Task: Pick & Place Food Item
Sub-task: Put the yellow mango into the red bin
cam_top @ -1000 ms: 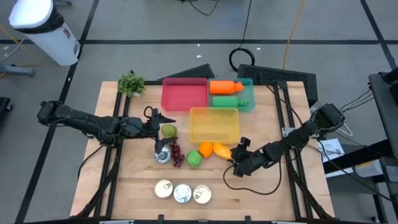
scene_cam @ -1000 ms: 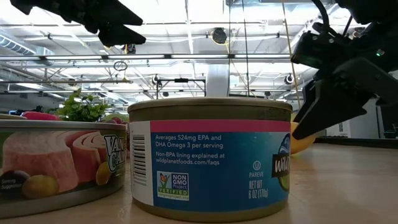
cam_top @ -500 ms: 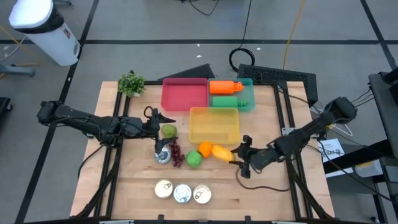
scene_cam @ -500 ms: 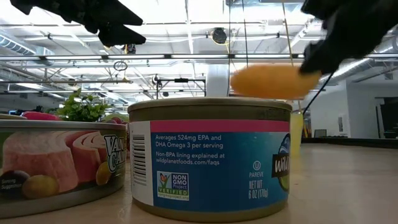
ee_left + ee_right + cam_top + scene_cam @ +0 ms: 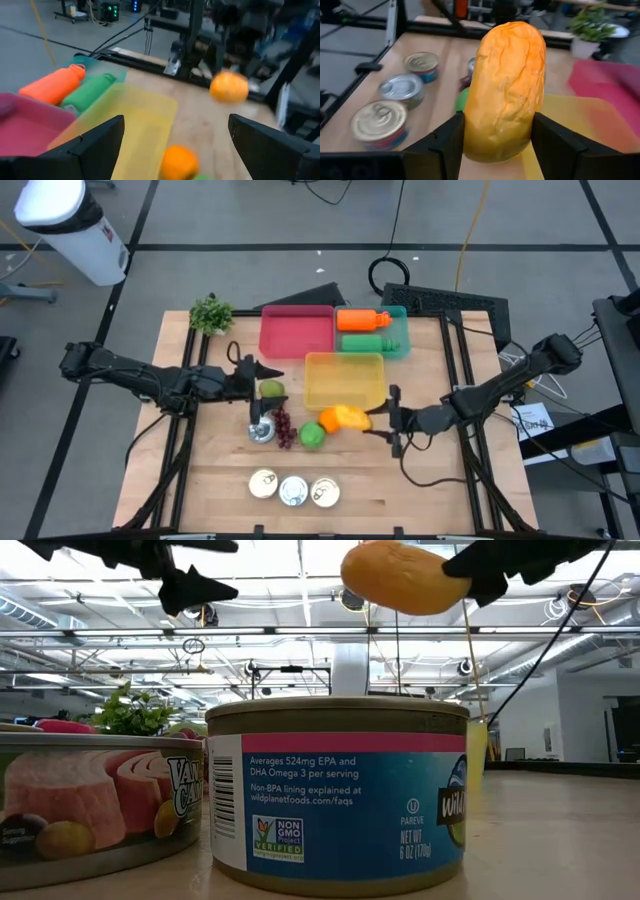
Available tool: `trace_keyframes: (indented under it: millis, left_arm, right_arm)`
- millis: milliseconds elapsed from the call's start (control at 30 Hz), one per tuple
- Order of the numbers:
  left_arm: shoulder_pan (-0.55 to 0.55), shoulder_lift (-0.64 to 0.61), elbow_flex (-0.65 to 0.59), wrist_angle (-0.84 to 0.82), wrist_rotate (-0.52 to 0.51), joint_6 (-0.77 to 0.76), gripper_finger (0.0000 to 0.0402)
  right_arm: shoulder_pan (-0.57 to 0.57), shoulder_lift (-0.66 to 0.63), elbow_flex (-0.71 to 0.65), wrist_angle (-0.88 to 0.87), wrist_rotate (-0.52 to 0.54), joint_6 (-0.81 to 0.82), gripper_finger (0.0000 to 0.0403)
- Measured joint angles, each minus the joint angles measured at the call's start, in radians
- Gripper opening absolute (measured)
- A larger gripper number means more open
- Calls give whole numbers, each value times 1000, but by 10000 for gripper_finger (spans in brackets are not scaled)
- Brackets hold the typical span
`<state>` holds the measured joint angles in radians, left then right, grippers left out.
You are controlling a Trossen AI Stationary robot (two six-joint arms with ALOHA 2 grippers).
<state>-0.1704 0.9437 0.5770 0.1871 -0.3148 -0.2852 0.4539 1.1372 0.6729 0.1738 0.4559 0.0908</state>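
Right gripper [image 5: 375, 420] clamped on oblong orange-yellow bread roll [image 5: 347, 417], aloft just beside translucent yellow plastic bin [image 5: 344, 380] | Advice: carry level over bin, lower before releasing | Left gripper [image 5: 262, 372] open, idle beside bin

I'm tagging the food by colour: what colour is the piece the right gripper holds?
Yellow-orange, best seen in the right wrist view: the bread roll in the right gripper.

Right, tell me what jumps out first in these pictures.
The long yellow-orange bread roll stands out, clamped in the right gripper and lifted off the wooden table beside the empty yellow plastic tray. Three round tin cans sit in a row at the near edge. The left gripper hangs open over a green fruit.
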Motion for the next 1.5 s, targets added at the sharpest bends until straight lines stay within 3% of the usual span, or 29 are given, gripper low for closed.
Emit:
trace_keyframes:
  millis: [200,300,433,600,800,1100,1300,1500]
  left_arm:
    - [-9,93,0,72,18,-64,361]
    - [-10,191,1,231,106,-66,361]
    - [-29,305,3,425,237,54,361]
    - [-38,420,7,578,217,94,361]
    - [-38,539,103,581,225,147,361]
    - [-38,665,240,536,323,152,361]
    - [-38,709,301,517,310,191,358]
    - [-38,708,310,521,314,232,307]
  right_arm:
    - [-3,51,0,57,-13,-14,194]
    - [-3,61,0,76,-15,-25,195]
    - [-3,66,0,113,-16,-37,191]
    - [-3,66,0,128,-16,-51,193]
    - [-3,66,0,138,-68,-51,189]
    - [-2,66,0,145,-68,-51,191]
    - [-2,66,0,141,-67,-51,191]
    - [-2,66,0,141,-69,-54,190]
